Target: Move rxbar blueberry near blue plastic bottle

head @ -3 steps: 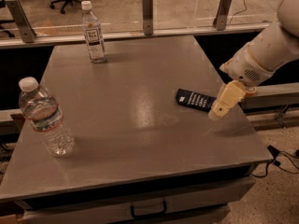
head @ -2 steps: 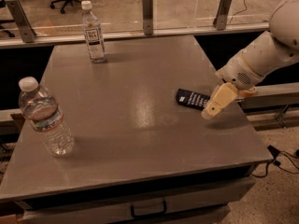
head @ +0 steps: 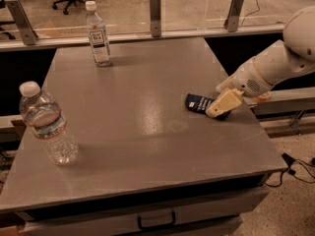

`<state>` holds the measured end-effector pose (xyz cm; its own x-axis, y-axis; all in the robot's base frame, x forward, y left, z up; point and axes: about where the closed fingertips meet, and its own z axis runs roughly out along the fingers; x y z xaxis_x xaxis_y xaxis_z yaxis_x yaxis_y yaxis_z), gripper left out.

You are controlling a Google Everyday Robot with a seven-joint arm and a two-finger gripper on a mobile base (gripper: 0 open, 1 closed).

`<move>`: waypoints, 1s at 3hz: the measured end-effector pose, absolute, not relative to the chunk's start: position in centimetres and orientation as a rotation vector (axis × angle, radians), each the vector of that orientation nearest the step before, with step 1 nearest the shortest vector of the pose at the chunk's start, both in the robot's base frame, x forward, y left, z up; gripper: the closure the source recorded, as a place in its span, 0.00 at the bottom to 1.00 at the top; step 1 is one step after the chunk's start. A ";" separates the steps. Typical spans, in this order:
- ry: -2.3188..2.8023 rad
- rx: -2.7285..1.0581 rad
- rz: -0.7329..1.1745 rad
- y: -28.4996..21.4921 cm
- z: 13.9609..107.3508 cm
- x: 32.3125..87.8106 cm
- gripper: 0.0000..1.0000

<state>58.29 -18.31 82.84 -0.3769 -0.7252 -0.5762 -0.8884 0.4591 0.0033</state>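
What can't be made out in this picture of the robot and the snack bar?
All in the one camera view:
The bar: its right end is hidden under the end effector, near the right edge of the table; its print is too small to read.
Whether the end effector grips the bar: cannot tell.
The arm: cut off by the picture's right edge.
The slim bottle: label lettering too small to read.

Smooth white arm (head: 275, 65) with dotted grille (head: 253, 85) ends in a cream claw (head: 216, 110) at the table's (head: 147, 82) right.

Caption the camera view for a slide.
The hand at the rxbar blueberry near the right table edge; blue plastic bottle stands back-left.
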 end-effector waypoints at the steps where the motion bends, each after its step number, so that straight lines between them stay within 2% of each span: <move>1: 2.139 -1.334 0.427 -17.9 85.2 58.4 0.64; 2: 2.053 -1.340 0.394 -17.8 88.2 58.4 0.87; 3: 1.975 -1.343 0.340 -18.1 91.8 58.4 1.00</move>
<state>58.42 -18.15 91.81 -0.2045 -0.7018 -0.6824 -0.8896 0.4240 -0.1695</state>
